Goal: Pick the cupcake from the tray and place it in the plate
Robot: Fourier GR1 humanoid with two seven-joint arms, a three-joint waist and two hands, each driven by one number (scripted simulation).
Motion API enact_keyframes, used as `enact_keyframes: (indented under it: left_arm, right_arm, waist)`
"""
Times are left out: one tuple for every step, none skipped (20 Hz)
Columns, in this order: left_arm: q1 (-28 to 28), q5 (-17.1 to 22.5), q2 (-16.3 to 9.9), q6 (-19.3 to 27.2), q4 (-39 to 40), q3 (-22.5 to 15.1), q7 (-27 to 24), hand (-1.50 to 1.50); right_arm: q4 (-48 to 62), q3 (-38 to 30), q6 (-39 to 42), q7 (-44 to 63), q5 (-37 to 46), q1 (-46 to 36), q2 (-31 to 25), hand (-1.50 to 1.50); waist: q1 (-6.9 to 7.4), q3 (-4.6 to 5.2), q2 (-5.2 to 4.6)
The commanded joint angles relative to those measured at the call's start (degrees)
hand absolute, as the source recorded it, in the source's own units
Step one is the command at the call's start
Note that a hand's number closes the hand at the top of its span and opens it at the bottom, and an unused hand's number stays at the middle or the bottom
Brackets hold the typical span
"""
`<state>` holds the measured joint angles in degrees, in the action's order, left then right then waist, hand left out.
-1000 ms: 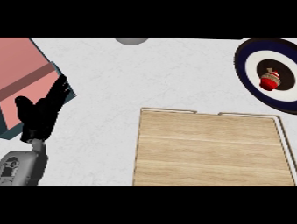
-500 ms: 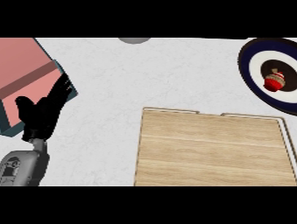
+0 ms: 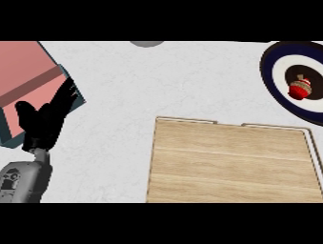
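The cupcake (image 3: pixel 300 88) sits upright on the plate (image 3: pixel 276 71). My left hand (image 3: pixel 45 121) rests with open fingers; my right is unseen.

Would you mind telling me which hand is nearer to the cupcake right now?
Only the left hand shows, at the view's left by the pink box, far from the cupcake on the plate. The right hand is out of view.

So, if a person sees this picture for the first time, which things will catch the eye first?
Probably the dark blue and white plate at the right edge, with the red cupcake sitting at its centre. Next, the wooden tray filling the lower middle, with nothing on it. At the left, the black left hand rests open, fingers up, over the edge of a pink and teal box.
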<state>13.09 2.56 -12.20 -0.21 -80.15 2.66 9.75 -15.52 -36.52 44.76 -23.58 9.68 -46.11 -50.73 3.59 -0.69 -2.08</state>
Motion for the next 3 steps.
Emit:
enact_keyframes:
  left_arm:
    - [-0.8,0.8,-0.7,-1.1,0.4,0.8,-1.0,0.00]
    - [-0.9,-0.1,0.0,-0.1,-1.1,-0.3,0.1,0.00]
    - [0.0,-0.5,0.7,0.3,-0.3,-0.7,0.3,0.00]
  right_arm:
    - [-0.4,1.0,7.8,-7.5,0.6,3.7,-0.4,-1.50]
    - [-0.9,1.2,7.6,-7.0,0.6,3.0,-1.2,-1.50]
    - [-0.9,0.9,7.0,-7.2,0.2,3.4,-1.1,-1.50]
  waist:
    - [0.28,-0.09,-0.24]
    - [0.54,-0.08,0.07]
    - [0.18,-0.16,-0.26]
